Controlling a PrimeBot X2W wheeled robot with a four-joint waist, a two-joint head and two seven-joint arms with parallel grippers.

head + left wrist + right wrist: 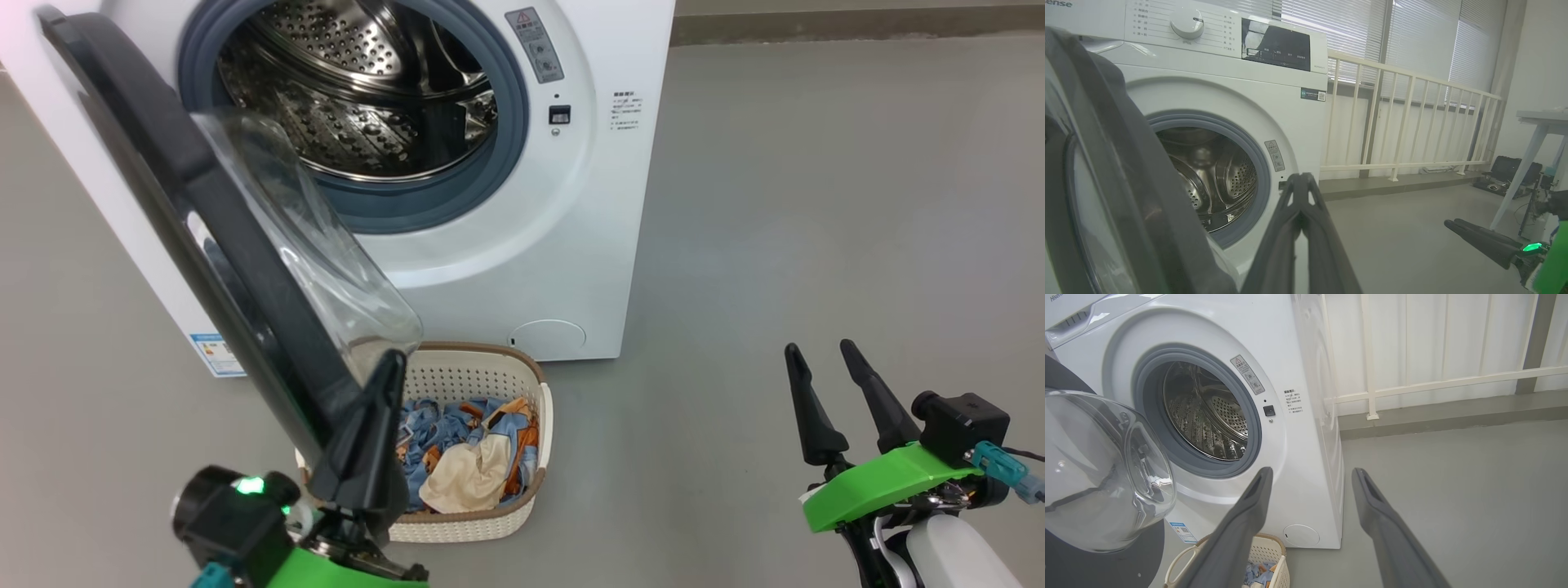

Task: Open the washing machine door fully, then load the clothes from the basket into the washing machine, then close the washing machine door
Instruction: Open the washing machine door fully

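Because the washing machine door hangs only part-open, its glass bowl above the basket, the left gripper, fingers pressed together on nothing beside its rim, could slip off while pushing or bump the basket. Inside lie the clothes: a blue printed heap and one cream piece. One door, one basket, one washing machine; the right gripper hovers spread wide, empty.
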